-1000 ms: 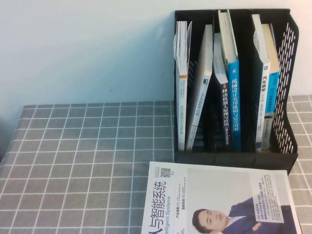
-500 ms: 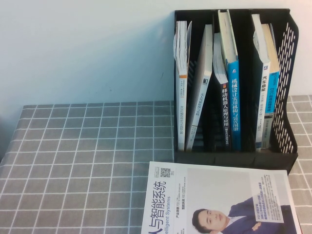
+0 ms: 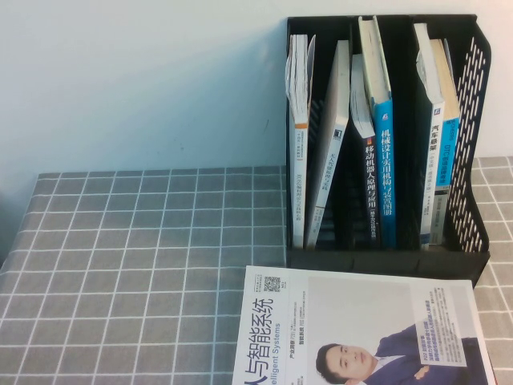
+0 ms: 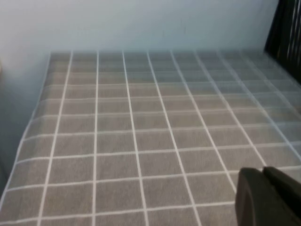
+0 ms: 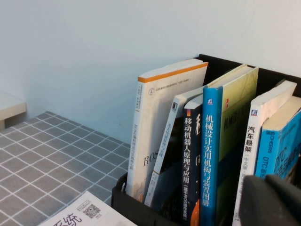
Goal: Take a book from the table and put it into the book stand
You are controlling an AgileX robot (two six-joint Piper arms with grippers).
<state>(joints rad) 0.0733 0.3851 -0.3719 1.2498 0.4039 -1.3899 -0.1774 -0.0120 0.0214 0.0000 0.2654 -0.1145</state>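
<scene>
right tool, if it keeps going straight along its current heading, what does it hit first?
Probably the books in the book stand. The right tool points at its right end, where the blue DTC book stands; depth unclear. The left tool faces bare table.

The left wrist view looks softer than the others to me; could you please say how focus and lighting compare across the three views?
Left wrist view: soft overall, the table grid hazy toward the far edge, the left pincer a dark blur. Right wrist view: spines in the book stand legible, the right pincer a blurred dark mass. High view: even light, no glare, the white-covered book readable.
</scene>
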